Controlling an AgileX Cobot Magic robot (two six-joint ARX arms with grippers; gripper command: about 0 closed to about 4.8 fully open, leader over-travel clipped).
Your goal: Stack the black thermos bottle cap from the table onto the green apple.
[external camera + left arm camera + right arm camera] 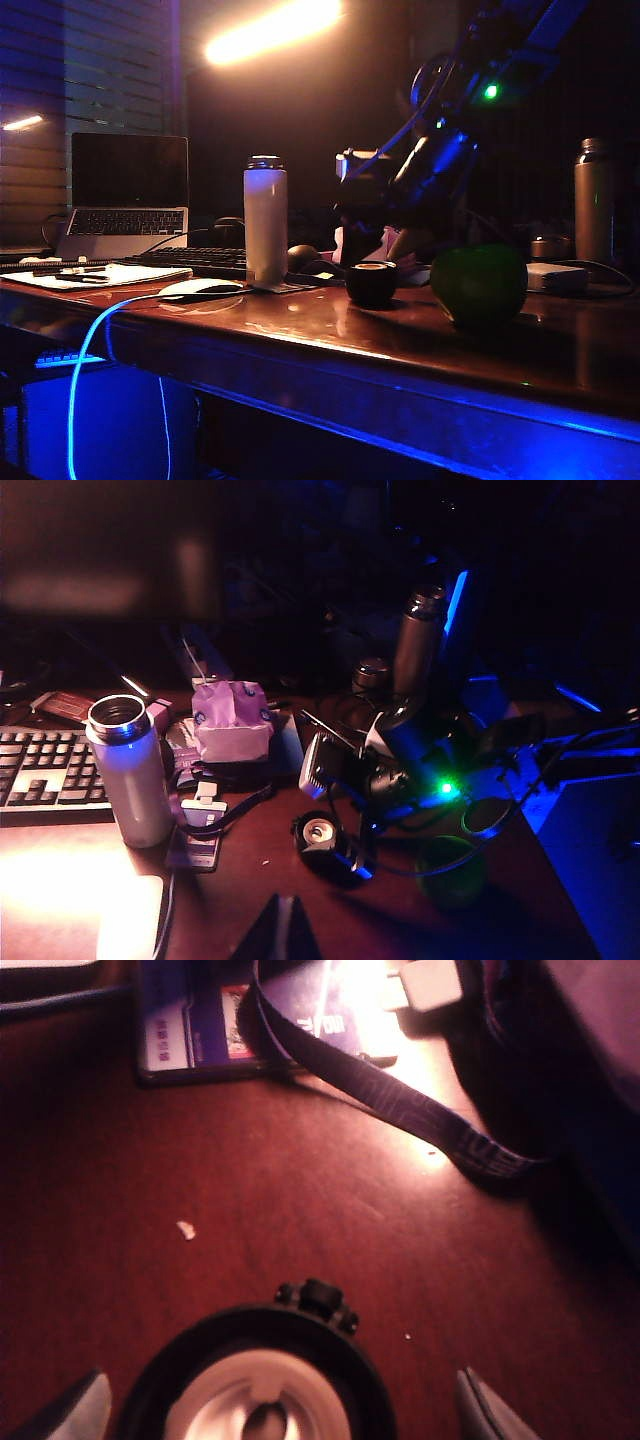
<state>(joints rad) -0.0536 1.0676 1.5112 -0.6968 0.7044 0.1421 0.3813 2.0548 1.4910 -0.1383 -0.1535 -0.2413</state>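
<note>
Dim, blue-lit desk scene. The cap (371, 283) sat upright on the table (300, 325), just left of the apple (480, 285) in the exterior view, the two near but apart. The right gripper (280, 1405) hung directly over the cap (262, 1380), its jaws spread wide with one pale fingertip (80, 1405) on each side of the rim and neither touching it. The left gripper (283, 930) waited well back from the work; only a dark tip showed in its wrist view, so I could not tell whether it was apart or together.

To grasp well, the right gripper probably needed to drop until the fingers flanked the cap's rounded sides below the rim, stay centred, then close gently so the cap did not squirt out. A lift high enough to clear the apple's crown would follow, and the cap should be set level on top, since the apple was round and glossy.

As for containers, the cap's open mouth showed a pale inner lining and nothing loose inside. The white thermos (130, 770) stood uncapped; its contents were hidden.
</note>
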